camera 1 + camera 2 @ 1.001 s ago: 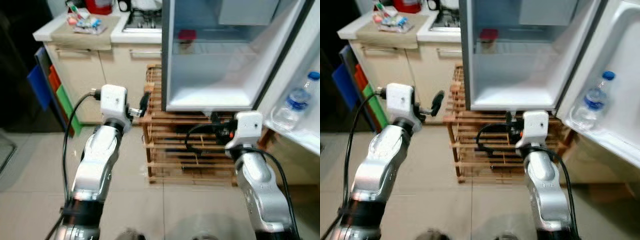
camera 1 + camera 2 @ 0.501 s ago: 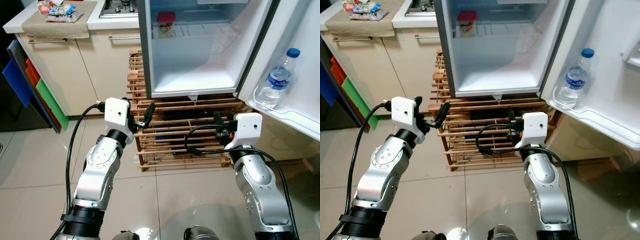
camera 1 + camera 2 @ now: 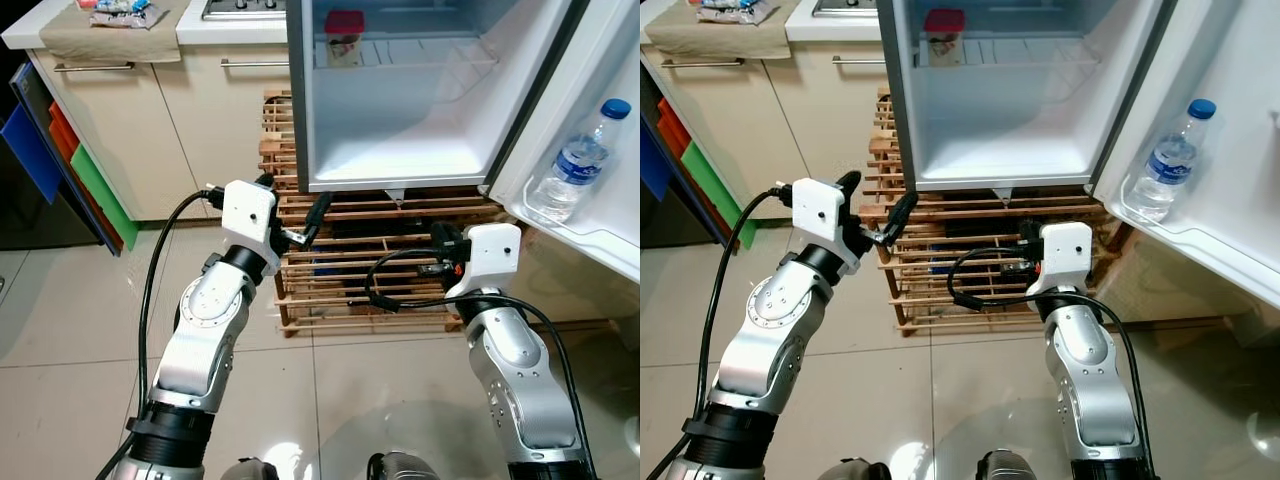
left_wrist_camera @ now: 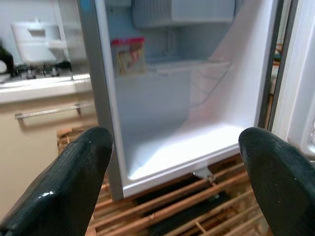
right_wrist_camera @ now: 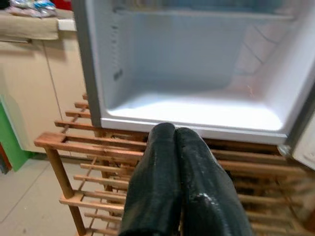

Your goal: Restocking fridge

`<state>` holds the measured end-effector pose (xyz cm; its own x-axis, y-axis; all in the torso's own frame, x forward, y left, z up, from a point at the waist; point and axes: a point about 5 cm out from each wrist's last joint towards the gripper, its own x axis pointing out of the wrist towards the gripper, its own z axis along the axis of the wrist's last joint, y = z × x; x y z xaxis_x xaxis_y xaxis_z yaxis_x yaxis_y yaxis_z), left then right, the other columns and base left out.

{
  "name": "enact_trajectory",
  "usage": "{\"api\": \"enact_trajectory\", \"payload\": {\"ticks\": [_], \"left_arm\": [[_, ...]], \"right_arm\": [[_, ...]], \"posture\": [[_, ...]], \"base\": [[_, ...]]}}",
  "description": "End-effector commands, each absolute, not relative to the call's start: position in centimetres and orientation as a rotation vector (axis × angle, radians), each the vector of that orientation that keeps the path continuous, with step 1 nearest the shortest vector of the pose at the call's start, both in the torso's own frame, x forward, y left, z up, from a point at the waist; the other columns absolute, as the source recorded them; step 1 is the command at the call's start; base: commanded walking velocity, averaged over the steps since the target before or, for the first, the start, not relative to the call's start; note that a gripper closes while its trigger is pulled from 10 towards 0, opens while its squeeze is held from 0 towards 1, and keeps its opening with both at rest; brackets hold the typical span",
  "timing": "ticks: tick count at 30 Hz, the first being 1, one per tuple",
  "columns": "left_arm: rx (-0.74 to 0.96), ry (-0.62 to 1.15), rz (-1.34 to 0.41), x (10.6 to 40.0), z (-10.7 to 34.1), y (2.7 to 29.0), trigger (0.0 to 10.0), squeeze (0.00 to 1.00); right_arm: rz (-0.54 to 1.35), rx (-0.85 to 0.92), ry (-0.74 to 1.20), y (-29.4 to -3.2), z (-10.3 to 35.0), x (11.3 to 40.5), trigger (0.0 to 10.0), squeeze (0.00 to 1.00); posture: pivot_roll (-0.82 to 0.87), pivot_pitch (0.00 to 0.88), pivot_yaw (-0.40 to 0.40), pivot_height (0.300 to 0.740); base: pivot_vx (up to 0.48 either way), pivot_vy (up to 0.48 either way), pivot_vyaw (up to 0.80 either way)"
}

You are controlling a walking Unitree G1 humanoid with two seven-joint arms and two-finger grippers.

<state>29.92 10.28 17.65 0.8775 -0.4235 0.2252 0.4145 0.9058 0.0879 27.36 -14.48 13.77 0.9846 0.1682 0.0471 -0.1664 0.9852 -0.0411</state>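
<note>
While bottle [image 3: 579, 165] label unreadable: left fingers [image 4: 64, 182] apart, right fingers [image 5: 157, 187] together, facing fridge [image 3: 400, 110].

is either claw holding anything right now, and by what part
Nothing is held. The left claw is open and empty; the right claw is shut with nothing between its fingers.

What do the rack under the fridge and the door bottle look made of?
Rack: apparently unpainted light wood, judging by its tan slats and posts. Bottle: probably clear plastic, since it is see-through with a blue cap and label.
</note>
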Motion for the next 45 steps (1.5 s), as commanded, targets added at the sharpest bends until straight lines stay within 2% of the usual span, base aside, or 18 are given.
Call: {"api": "enact_trajectory", "payload": {"ticks": [1,35,36,38,39,45], "left_arm": [[0.035,-0.279,-0.456,29.9,18.6,10.0,10.0,0.0],[0.028,-0.356,-0.506,30.1,20.7,9.4,10.0,0.0],[0.034,-0.372,-0.518,29.9,21.0,9.2,10.0,0.0],[0.038,-0.382,-0.525,29.8,21.2,9.1,10.0,0.0],[0.036,-0.409,-0.543,29.6,22.1,8.7,10.0,0.0],[0.026,-0.525,-0.651,28.4,25.8,7.4,10.0,0.0]], "right_arm": [[0.18,-0.05,-0.066,-14.2,14.0,27.5,0.0,0.0],[0.154,0.025,-0.07,-13.7,15.1,28.7,0.0,0.0],[0.151,0.02,-0.071,-13.6,15.3,28.9,3.7,0.0],[0.149,0.018,-0.071,-13.6,15.4,29.0,3.7,0.0],[0.141,0.017,-0.071,-13.6,15.7,29.2,10.0,0.0],[0.119,0.042,-0.068,-13.1,17.5,30.3,10.0,0.0]], "posture": [[-0.15,0.046,0.024,0.74],[-0.15,0.034,0.035,0.74],[-0.15,0.034,0.035,0.74],[-0.15,0.034,0.035,0.74],[-0.14,0.042,0.033,0.74],[-0.12,0.064,0.033,0.74]], "base": [[0.0,0.0,0.0],[0.466,0.0,0.0],[0.48,0.0,0.0],[0.48,0.0,0.0],[0.0,0.0,0.0],[0.0,0.0,0.0]]}}
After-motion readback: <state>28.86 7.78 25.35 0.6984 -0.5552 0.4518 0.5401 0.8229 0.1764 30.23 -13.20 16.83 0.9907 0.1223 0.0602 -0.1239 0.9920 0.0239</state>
